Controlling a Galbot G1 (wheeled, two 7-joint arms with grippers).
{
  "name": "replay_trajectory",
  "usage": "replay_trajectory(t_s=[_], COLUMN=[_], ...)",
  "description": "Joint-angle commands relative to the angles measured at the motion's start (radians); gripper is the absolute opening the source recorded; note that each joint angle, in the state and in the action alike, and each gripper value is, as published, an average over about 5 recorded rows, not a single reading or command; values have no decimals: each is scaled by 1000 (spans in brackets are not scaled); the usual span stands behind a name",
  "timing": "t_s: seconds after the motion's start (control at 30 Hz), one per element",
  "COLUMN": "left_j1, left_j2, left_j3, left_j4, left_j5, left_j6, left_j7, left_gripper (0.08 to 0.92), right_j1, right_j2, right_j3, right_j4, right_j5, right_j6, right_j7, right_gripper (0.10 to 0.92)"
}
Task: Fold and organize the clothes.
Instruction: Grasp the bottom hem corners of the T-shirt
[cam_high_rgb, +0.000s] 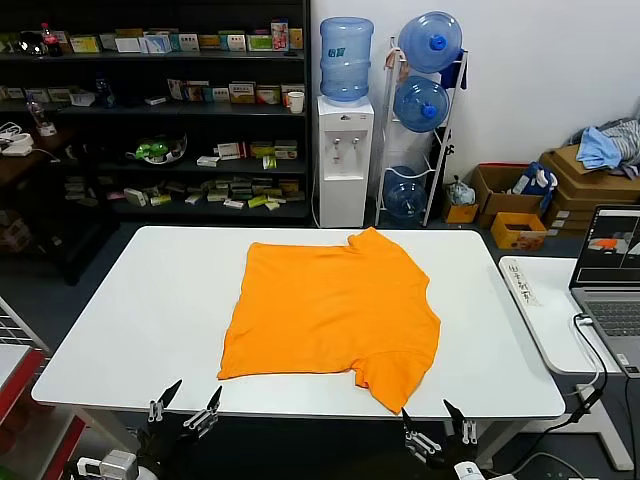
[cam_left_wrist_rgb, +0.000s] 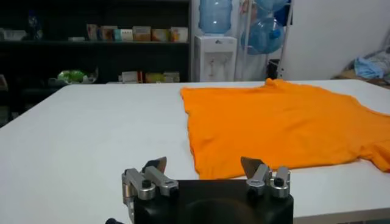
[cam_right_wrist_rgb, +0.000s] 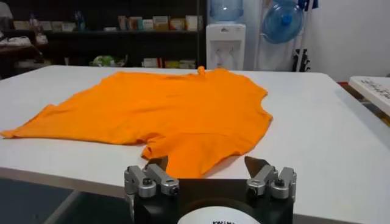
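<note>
The orange T-shirt (cam_high_rgb: 335, 312) lies spread flat on the white table (cam_high_rgb: 150, 300), plain side up, with one sleeve reaching toward the near edge (cam_right_wrist_rgb: 183, 152). My left gripper (cam_high_rgb: 186, 401) hangs open just below the table's near edge, left of the shirt's near-left corner (cam_left_wrist_rgb: 204, 167). My right gripper (cam_high_rgb: 440, 421) is also open below the near edge, just right of the near sleeve. Nothing sits between either pair of fingers. No lettering shows on the shirt.
A second white table with a laptop (cam_high_rgb: 612, 270) and cables stands to the right. Behind the table are dark shelves (cam_high_rgb: 160, 110), a water dispenser (cam_high_rgb: 345, 150) and a bottle rack (cam_high_rgb: 425, 100). Cardboard boxes (cam_high_rgb: 510, 215) sit at back right.
</note>
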Motion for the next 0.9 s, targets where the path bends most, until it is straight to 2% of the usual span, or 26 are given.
replay_trajectory(t_s=[0.03, 0.3, 0.5, 0.7, 0.9], left_j1=[-2, -32, -115, -217, -259], left_j2=[4, 12, 38, 48, 42], left_j3=[0, 3, 13, 34, 53], left_j4=[6, 30, 67, 137, 165], left_j5=[-1, -25, -168, -220, -236], left_j6=[-1, 16, 138, 183, 200], left_j7=[0, -1, -5, 6, 16], left_gripper=[823, 823, 823, 823, 823], right_j1=[1, 31, 118, 203, 260], right_j2=[2, 5, 11, 29, 45], right_j3=[1, 8, 7, -33, -75], right_j4=[-3, -20, -44, -78, -108], right_j5=[-3, 87, 185, 167, 142], right_j6=[23, -1, -81, -143, -188], right_j7=[2, 36, 110, 148, 162], right_gripper=[823, 823, 823, 823, 823])
